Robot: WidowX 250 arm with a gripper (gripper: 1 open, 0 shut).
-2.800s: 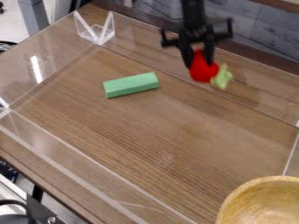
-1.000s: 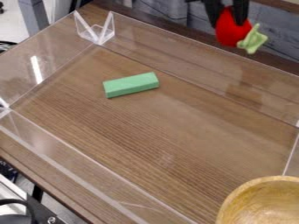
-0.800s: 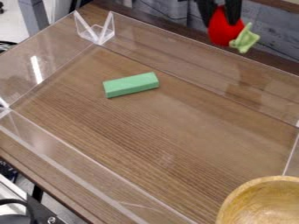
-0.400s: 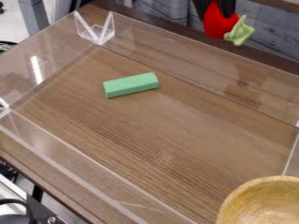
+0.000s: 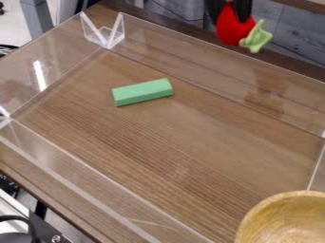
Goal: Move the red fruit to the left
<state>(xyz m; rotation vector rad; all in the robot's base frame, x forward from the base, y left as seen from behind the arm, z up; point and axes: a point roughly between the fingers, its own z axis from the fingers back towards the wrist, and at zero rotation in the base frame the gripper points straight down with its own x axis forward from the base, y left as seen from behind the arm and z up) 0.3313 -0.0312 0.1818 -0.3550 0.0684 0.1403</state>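
Note:
The red fruit (image 5: 230, 27), a matte toy strawberry with a light green leafy cap (image 5: 258, 39) pointing right, hangs in the air above the far right part of the wooden table (image 5: 191, 142). My gripper (image 5: 234, 12) comes down from the top edge and is shut on it, with dark fingers on either side of the red body. Most of the gripper is cut off by the frame. A flat light-green block (image 5: 143, 92) lies on the wood to the lower left, well apart from the fruit.
Clear acrylic walls (image 5: 38, 71) ring the wooden surface. A small clear folded stand (image 5: 105, 33) sits in the far left corner. A wooden bowl (image 5: 286, 220) fills the near right corner. A dark ledge lines the back edge.
Since the earliest frame the gripper has lifted the strawberry higher, toward the back. Over the last second it has only edged slightly left.

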